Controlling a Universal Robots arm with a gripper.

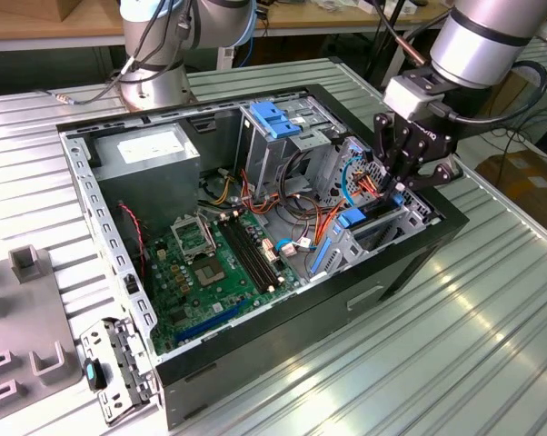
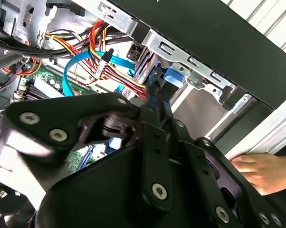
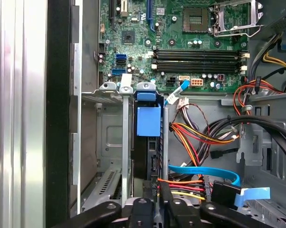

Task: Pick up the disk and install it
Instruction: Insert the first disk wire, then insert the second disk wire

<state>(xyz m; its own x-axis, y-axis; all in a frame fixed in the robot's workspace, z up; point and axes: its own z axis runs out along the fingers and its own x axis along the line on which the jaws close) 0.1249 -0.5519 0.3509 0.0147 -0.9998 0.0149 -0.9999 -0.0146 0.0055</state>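
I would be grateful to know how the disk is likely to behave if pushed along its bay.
The disk probably stays stiff: it looks like a rigid slab in a blue bracket. Standing on edge between metal rails, it should slide rather than tip. The loose cables beside it might snag.

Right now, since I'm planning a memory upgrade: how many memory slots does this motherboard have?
4 memory slots. They are long, black and parallel, lying side by side on the green motherboard, right beside the processor socket. All four look empty, and none seems hidden by cables.
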